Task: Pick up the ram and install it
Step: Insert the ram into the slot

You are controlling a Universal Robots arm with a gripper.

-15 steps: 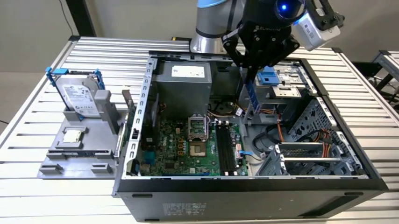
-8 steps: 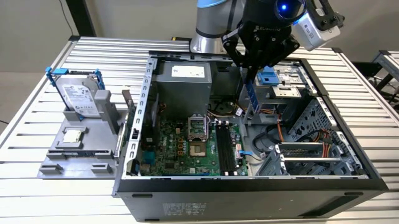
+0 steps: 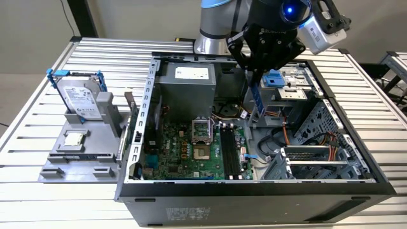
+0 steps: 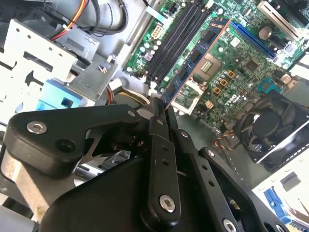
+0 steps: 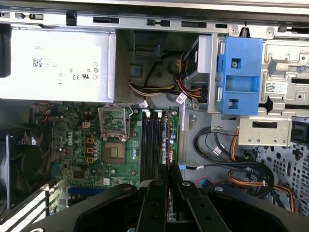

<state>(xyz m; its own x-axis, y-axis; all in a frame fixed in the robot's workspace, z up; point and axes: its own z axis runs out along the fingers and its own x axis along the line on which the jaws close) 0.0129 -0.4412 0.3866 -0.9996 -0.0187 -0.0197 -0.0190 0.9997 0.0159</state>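
Note:
The ram (image 3: pixel 256 99) is a thin dark stick with a blue face. It hangs nearly upright from my gripper (image 3: pixel 255 72), which is shut on its upper end, above the open computer case (image 3: pixel 254 188). In the second wrist view the ram (image 4: pixel 195 60) runs out from the gripper (image 4: pixel 161 110) over the motherboard (image 4: pixel 241 63), tilted beside the long black slots (image 4: pixel 174 41). Those slots (image 3: pixel 230 150) lie below and slightly to the exterior view's left of the stick. In the first wrist view the fingers (image 5: pixel 155 203) sit just short of the slots (image 5: pixel 152 140).
A grey power supply (image 3: pixel 188 81) and a blue drive latch (image 3: pixel 275 78) flank the gripper. Cable bundles (image 3: pixel 286 138) lie beside the slots. Outside the case, a hard drive in a blue frame (image 3: pixel 79 98) and a small square chip (image 3: pixel 74 138) rest on a grey fixture (image 3: pixel 60 164).

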